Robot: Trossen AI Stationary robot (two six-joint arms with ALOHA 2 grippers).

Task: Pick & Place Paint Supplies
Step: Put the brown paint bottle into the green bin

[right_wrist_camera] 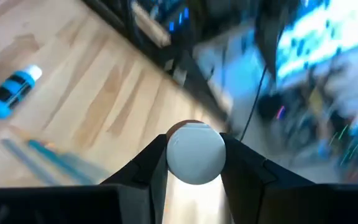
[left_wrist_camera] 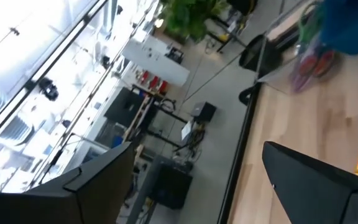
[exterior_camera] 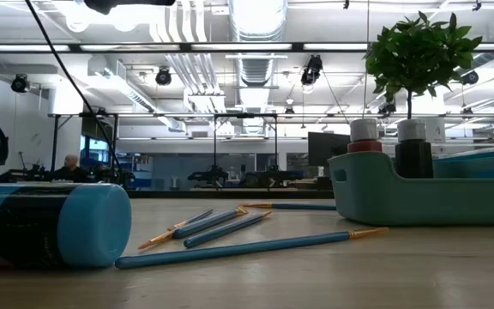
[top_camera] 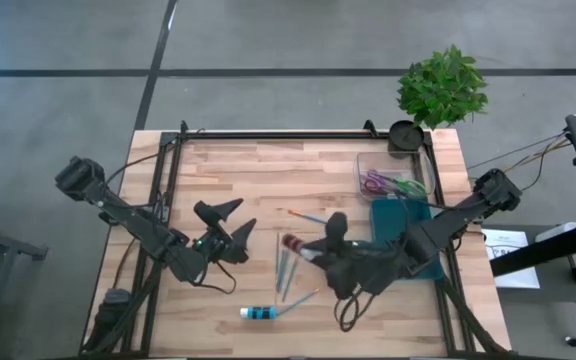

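Right gripper [right_wrist_camera: 194, 163] squeezes a small paint tube [right_wrist_camera: 195, 153] by its white cap, up in the air just beside the teal tray [top_camera: 404, 215]. That round cap could slip out and fall on the brushes [top_camera: 286, 270] near the tray. Left gripper [top_camera: 230, 226] waits open, far from the tray. A blue tube [top_camera: 259, 313] lies past the brushes.

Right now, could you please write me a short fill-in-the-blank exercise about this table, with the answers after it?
1. The right end effector is shut on a paint tube with a ____ cap.
2. The left end effector is ____.
3. The blue paint tube lies on the ____.
4. The scissors lie in a ____ container.

Answers: white; open; table; clear
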